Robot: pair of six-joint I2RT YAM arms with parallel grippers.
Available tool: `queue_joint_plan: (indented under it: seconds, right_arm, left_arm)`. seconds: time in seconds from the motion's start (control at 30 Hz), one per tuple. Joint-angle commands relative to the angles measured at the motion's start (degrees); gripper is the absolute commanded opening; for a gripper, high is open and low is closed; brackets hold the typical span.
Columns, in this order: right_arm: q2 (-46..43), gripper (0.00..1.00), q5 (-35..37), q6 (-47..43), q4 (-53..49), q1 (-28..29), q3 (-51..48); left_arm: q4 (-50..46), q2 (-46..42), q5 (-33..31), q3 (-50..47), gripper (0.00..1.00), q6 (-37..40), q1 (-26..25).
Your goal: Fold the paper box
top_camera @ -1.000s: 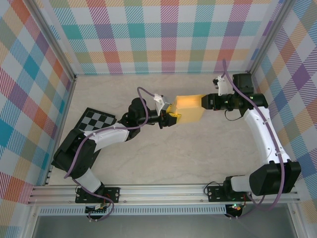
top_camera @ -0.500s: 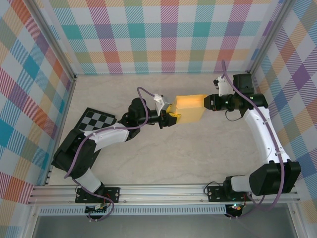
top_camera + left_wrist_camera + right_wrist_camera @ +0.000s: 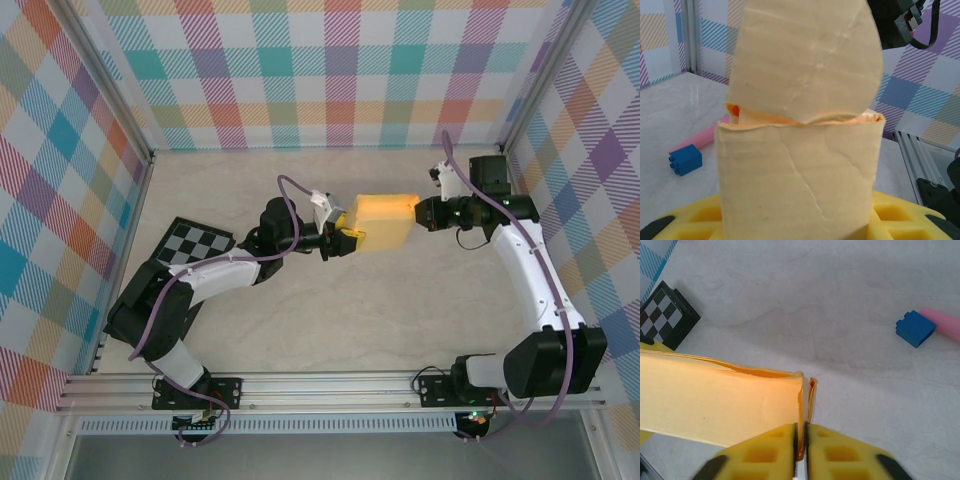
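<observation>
The yellow-orange paper box [image 3: 382,220] hangs above the table's middle, held at both ends. My left gripper [image 3: 345,240] is shut on its left end. In the left wrist view the box [image 3: 800,165] stands up between my yellow fingers [image 3: 900,215], with a rounded flap [image 3: 805,60] above it. My right gripper [image 3: 422,213] grips the right end. In the right wrist view its jaws [image 3: 801,440] are pinched on a thin end flap [image 3: 811,395] beside the box's broad face [image 3: 715,400].
A black-and-white checkered board [image 3: 195,243] lies on the table left of the box, under my left arm. A blue block [image 3: 915,328] on the end of a pink stick [image 3: 942,322] lies on the pale tabletop beyond the box. Plaid walls enclose the table.
My right gripper's jaws have closed onto the box's end flap, and its wrist has shifted slightly toward me. The left gripper has kept its hold and place.
</observation>
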Motion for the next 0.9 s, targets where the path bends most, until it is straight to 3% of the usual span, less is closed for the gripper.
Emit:
queue_joint_plan:
  seconds: [0.0,0.1,0.17,0.3,0.47,0.6,0.77,0.87]
  right_arm:
    - [-3.12,0.28,-0.49,-2.11,-0.93,0.19,-1.87]
    - [-6.5,0.4,0.61,-3.23,0.57,-0.73,-2.93]
    - [-8.43,0.49,-0.02,-9.05,0.48,-1.16,-3.19]
    - [-12.18,0.62,-5.07,-34.49,-3.29,-1.12,-5.44]
    - [-17.37,0.8,-5.7,-63.79,-4.6,-1.17,-10.02]
    - [-18.16,0.8,-4.8,-71.94,-3.88,-1.14,-9.72]
    - [-18.55,0.79,4.9,-80.97,-3.72,-1.26,-10.45]
    - [-20.49,0.79,7.61,-84.62,2.61,-1.33,-13.47]
  left_arm:
    - [2.81,-2.24,0.85,2.62,0.4,1.31,0.3]
    - [-0.82,-2.74,1.33,2.45,0.4,5.96,0.34]
    - [-4.79,-3.31,2.4,2.76,0.4,9.84,0.55]
    - [-11.27,-4.99,4.65,3.57,0.4,16.42,1.63]
    - [-16.24,-7.28,9.63,4.41,0.4,23.06,2.67]
    - [-23.04,-8.08,14.68,6.08,0.4,28.95,2.67]
    - [-27.3,-9.26,15.78,6.31,0.4,32.7,2.67]
    - [-29.97,-9.34,16.78,6.89,0.4,34.72,2.67]
